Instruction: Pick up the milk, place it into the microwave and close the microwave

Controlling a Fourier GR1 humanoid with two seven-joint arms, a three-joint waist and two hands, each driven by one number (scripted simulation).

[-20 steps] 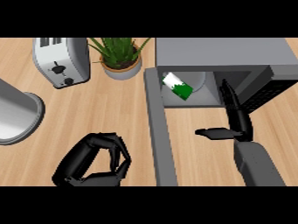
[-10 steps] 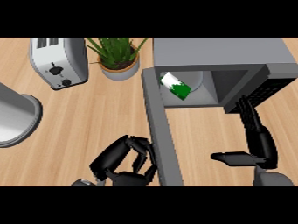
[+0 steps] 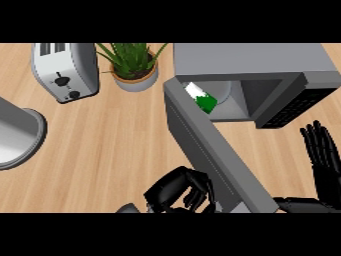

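Since the earlier frame, the right hand (image 3: 326,162) has been shifted toward 4 o'clock, clear of the microwave (image 3: 250,62), and the left hand (image 3: 179,190) has been brought up at 6 o'clock against the outer face of the microwave door (image 3: 210,155). Milk (image 3: 203,99): white-and-green carton, seen inside the microwave cavity, at about 1 o'clock of centre; pick and place judged complete. Microwave door: swung wide open across the surface (image 3: 106,140); closing judged outstanding. Left hand: fingers curled, nothing held, just beside or touching the door; which cannot be told. Right hand: fingers straight and spread, nothing held. Also listed: toaster (image 3: 64,70) at 10 o'clock, potted plant (image 3: 134,65) at 11 o'clock, grey cylinder (image 3: 7,132) at 9 o'clock.
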